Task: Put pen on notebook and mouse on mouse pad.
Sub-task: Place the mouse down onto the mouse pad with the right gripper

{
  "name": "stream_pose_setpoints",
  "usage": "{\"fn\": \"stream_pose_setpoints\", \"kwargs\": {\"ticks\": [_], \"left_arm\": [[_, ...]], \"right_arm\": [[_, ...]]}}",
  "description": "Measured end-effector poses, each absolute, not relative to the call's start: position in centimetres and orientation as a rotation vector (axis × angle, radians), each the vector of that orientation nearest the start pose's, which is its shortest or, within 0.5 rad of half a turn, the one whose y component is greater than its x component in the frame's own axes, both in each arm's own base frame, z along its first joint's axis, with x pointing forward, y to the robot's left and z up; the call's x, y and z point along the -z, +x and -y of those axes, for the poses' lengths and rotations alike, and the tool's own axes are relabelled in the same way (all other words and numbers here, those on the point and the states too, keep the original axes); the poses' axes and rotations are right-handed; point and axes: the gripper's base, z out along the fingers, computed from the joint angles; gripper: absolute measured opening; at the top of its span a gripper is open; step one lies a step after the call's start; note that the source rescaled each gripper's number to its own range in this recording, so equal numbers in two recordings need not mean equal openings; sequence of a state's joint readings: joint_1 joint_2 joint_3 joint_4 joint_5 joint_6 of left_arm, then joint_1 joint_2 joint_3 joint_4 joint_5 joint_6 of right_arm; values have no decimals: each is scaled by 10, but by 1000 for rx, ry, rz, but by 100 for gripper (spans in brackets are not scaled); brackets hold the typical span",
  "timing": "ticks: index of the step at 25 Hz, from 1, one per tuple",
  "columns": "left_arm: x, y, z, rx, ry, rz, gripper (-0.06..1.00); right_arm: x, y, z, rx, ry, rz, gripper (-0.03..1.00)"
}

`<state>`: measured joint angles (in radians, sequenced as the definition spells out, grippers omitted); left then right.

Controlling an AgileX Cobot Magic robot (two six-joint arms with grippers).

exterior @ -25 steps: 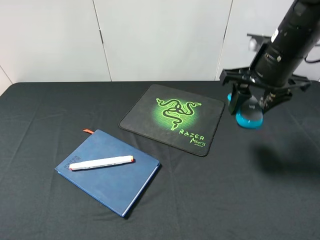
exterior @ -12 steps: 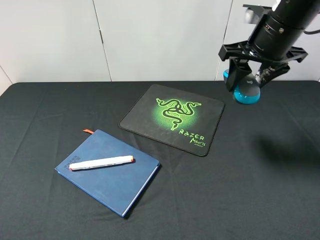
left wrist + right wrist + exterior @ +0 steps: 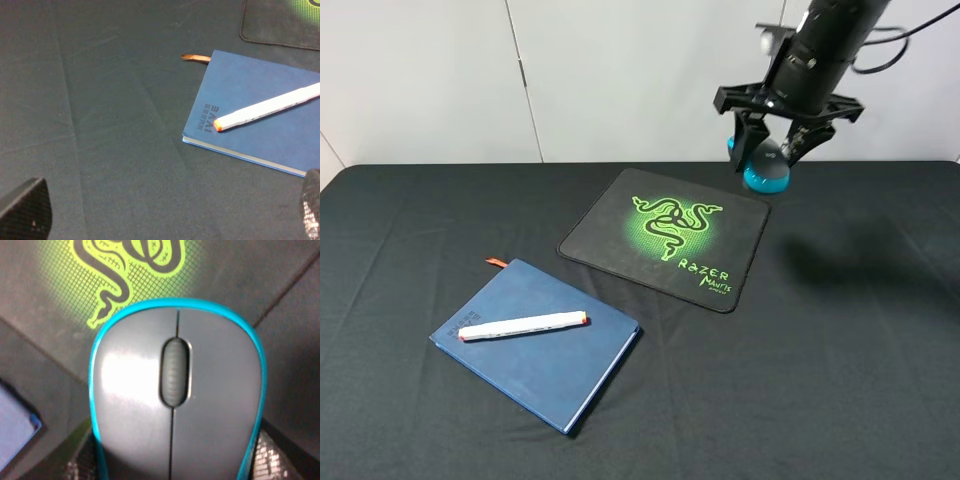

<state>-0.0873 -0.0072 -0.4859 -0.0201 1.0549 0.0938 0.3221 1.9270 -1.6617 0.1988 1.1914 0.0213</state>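
While my right claw hangs in the air by the far right corner of the mouse pad, it is clamped on the mouse, with 1 finger on each teal side. From my right wrist the mouse fills the view, grey top and scroll wheel facing up. The pad's green snake logo shows beneath it, so the mouse is lifted clear of the black desk. Toward the front left, the pen lies flat across the blue notebook, well apart from the pad. My left claw is spread wide with nothing between its 2 fingers. It is held high, well away from the notebook.
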Motion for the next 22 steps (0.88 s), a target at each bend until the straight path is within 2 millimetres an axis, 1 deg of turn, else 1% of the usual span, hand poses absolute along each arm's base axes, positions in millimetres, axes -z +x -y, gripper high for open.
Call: {"fn": "stream_pose_setpoints", "kwargs": {"ticks": [3,7,10,12,15,18,22], "left_arm": [[-274,-4,1,20,186,-2037,100],[-274,-4,1,20,186,-2037,100],[-274,-4,1,19,186,-2037,100],[-274,-4,1,19,186,-2037,100],[-274,-4,1,19,186,-2037,100],[-274,-4,1,19,186,-2037,100],[-274,-4,1,19,186,-2037,100]], "right_arm": [[-246,389,-157,-329,-395,-2963,3],[-227,396,-188,-330,-509,-2967,3],[-207,402,-211,-317,-587,-2972,3],[-197,408,-221,-318,-606,-2972,3],[-179,420,-228,-315,-606,-2961,3],[-164,431,-230,-278,-606,-2929,3],[-150,435,-230,-249,-610,-2923,3]]}}
